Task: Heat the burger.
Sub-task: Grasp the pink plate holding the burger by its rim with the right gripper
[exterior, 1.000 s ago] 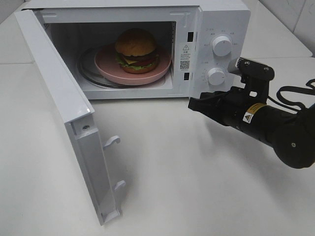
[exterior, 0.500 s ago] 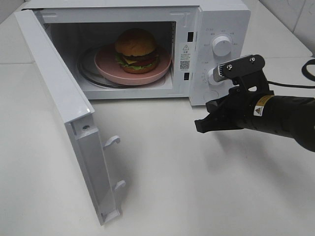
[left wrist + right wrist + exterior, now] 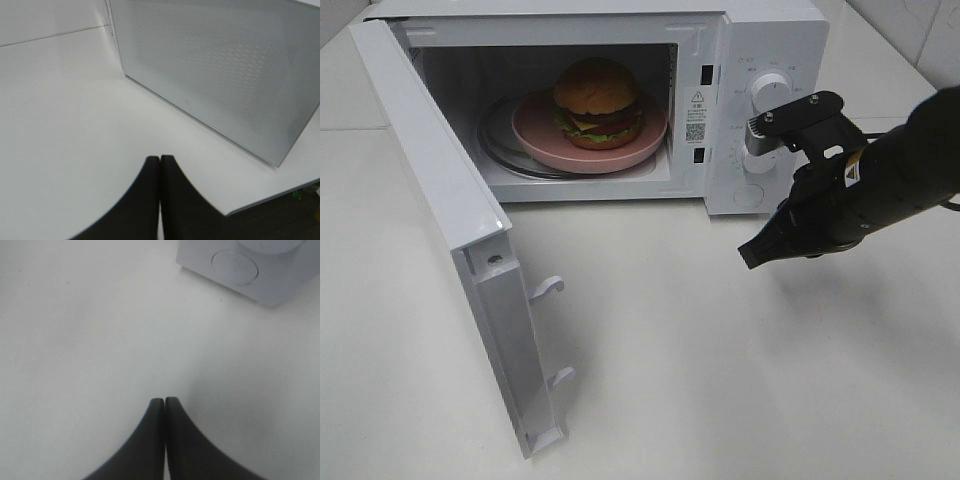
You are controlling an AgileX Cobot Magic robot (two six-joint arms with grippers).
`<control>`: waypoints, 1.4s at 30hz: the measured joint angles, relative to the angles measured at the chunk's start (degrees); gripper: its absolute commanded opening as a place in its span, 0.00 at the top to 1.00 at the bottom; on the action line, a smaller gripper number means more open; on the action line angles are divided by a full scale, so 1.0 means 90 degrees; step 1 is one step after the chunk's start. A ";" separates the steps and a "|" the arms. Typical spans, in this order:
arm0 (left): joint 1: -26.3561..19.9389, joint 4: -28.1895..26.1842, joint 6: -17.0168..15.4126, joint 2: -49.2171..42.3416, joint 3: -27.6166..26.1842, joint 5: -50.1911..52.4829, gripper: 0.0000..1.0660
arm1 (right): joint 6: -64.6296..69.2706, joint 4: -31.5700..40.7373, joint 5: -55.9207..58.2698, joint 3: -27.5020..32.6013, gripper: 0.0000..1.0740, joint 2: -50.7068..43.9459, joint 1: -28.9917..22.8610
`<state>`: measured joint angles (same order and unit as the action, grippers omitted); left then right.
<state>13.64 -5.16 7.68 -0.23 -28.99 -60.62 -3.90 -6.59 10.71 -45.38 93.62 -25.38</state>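
Since a second ago the black right gripper has swung away from the microwave's front toward the right of the exterior view. It now slants down toward the white tabletop below the control panel, while everything else lies as it did.

The round burger sits upright inside the open white microwave oven, centred on a pink round plate that rests on the clear glass turntable. Its stack axis runs vertically, domed top bun up. Being round, it shows no sideways long axis, and its layered side faces the open front. The bun is golden-brown with a slight sheen. Beneath it show ruffled green lettuce, a yellow cheese edge, red tomato and a dark patty.

The white microwave door stands swung wide on the left. Two white round knobs, the upper one clear and the lower partly hidden behind the arm, sit on the panel.

In the right wrist view the right gripper has its fingers pressed together, holding nothing, above bare table near the oven's round button. The left gripper likewise has its fingers pressed together and empty, beside a white dotted panel.
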 measured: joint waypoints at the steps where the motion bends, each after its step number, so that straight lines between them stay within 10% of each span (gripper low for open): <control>1: 0.0000 0.0000 0.0000 0.0000 0.0000 0.0000 1.00 | 0.0000 0.0121 0.0567 -0.0255 1.00 -0.0006 0.0000; 14: 0.0000 0.0000 0.0000 0.0000 0.0000 0.0000 1.00 | 0.0185 0.0229 0.2114 -0.0974 0.99 -0.0153 0.0051; 25: 0.0000 0.0000 0.0000 0.0000 0.0000 0.0000 1.00 | 0.0586 0.0547 0.2795 -0.1019 0.97 -0.0471 0.1439; 42: 0.0000 0.0000 0.0000 0.0000 0.0000 0.0000 1.00 | 0.0719 0.0732 0.4011 -0.0299 0.94 -0.3139 0.1999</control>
<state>13.64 -5.16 7.68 -0.23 -28.99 -60.62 2.58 0.00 46.81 -48.07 65.37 -7.39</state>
